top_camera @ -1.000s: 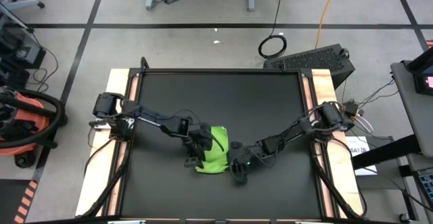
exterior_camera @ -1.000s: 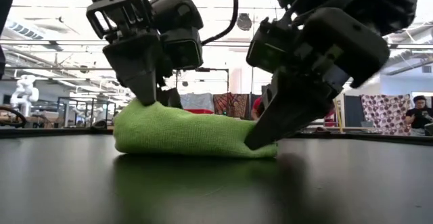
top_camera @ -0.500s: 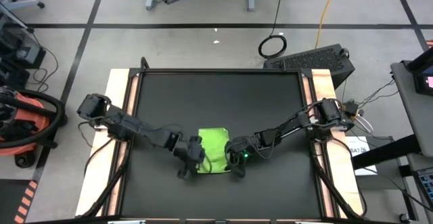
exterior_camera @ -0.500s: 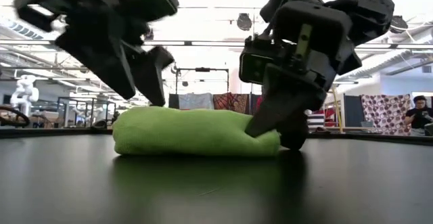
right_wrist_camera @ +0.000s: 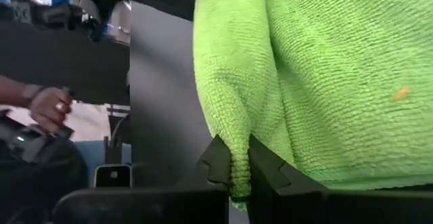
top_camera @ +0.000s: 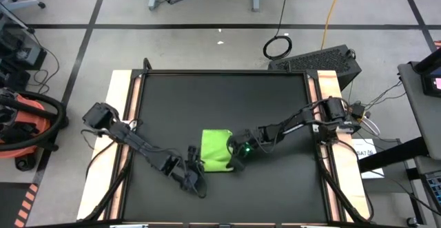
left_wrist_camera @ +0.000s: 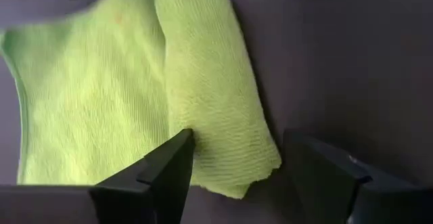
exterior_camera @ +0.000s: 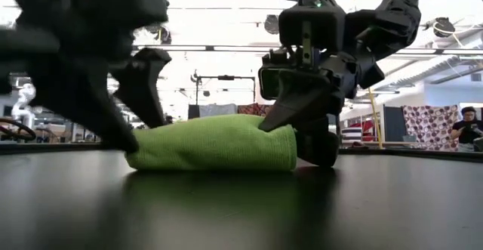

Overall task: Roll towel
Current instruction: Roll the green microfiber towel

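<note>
1. On the black table mat (top_camera: 220, 104), toward its front middle: the towel (top_camera: 215, 151), lime green, partly rolled, a thick roll along one side and a flatter layer beside it.
2. At the towel's right edge: the right gripper (top_camera: 238, 152), fingers closed together on a pinched fold of the cloth; in the right wrist view, green fabric squeezed between the two dark fingertips (right_wrist_camera: 218, 162).
3. Just off the towel's front-left corner: the left gripper (top_camera: 195, 182), jaws spread apart, holding nothing; in the left wrist view, the end of the roll lying between the two open fingers (left_wrist_camera: 169, 166) with the left one's tip against the cloth.
4. In the low view: towel (exterior_camera: 215, 140) flat on the mat, right gripper (exterior_camera: 290, 118) pressed against its end, left gripper (exterior_camera: 113, 125) low at the other end.
5. Beyond the table, in the right wrist view: a person's hand (right_wrist_camera: 47, 107).
</note>
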Controlling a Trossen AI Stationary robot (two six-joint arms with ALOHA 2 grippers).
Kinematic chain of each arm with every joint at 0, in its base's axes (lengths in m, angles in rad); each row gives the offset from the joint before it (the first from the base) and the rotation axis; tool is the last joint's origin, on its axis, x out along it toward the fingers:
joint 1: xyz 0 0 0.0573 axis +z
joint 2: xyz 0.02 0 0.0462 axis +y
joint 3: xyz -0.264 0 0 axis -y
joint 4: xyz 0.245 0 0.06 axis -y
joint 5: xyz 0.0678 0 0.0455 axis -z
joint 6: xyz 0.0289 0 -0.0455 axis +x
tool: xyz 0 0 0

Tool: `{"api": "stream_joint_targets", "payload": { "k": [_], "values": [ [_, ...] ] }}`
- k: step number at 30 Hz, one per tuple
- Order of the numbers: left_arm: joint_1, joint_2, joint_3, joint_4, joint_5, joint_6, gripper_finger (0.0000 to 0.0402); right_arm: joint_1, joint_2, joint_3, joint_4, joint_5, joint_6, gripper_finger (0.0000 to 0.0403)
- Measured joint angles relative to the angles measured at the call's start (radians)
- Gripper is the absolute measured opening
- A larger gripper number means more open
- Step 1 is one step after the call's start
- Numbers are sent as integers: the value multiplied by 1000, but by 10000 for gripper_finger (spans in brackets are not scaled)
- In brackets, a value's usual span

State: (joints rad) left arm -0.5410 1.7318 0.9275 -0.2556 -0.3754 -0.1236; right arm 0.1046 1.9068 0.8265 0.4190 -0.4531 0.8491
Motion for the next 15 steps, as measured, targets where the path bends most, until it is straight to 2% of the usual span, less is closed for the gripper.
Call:
{"api": "stream_joint_targets", "payload": {
  "k": [5, 9, 12, 15],
  "values": [
    [-27, 57, -33, 47, -70, -91, 232, -15, 0, 0, 1, -4, 30, 8],
    [-32, 63, -56, 94, -88, -153, 225, -19, 0, 0, 0, -21, 33, 8],
    [-30, 65, -63, 131, -87, -156, 193, -19, 0, 0, -2, -22, 36, 8],
    [-24, 67, -64, 150, -79, -153, 138, -19, 1, -1, -2, -22, 41, 9]
  ]
}}
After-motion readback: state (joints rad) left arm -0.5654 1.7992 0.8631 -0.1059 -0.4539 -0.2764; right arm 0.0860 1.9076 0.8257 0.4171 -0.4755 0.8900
